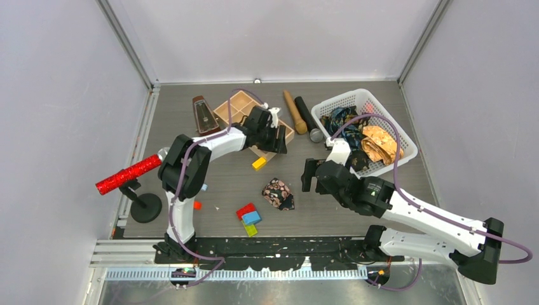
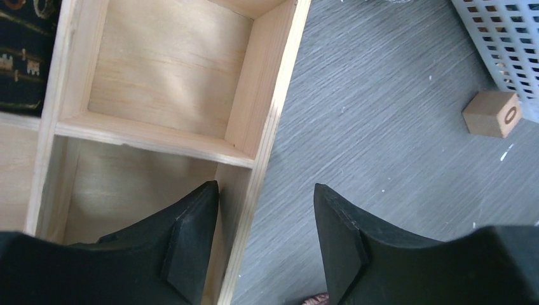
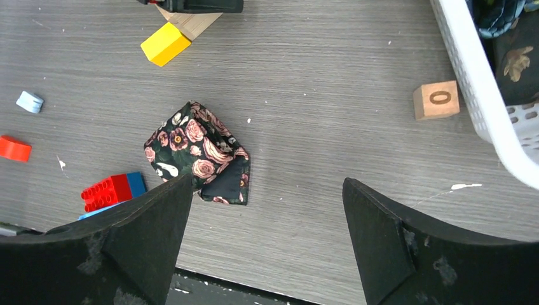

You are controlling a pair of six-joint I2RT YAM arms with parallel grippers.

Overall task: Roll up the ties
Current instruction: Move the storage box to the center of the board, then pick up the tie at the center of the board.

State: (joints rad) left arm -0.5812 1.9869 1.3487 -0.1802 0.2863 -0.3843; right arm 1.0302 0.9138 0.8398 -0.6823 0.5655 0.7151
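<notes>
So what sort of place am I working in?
Probably a robot lab test cell: blank grey walls on metal framing, and a table strewn with props, like toy blocks and a basket of ties.

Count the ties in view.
4: floral tie on the table; blue-teal, golden-orange, dark brown ties in the basket. Patterned cloth in the box may be a fifth; more may be hidden.

"0" on wooden cube point(image 3: 436, 100)

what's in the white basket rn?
Bunched ties: blue-teal tie, golden-orange tie, dark leaf-print tie. The right arm covers part of the white basket; lower layers are hidden.
</notes>
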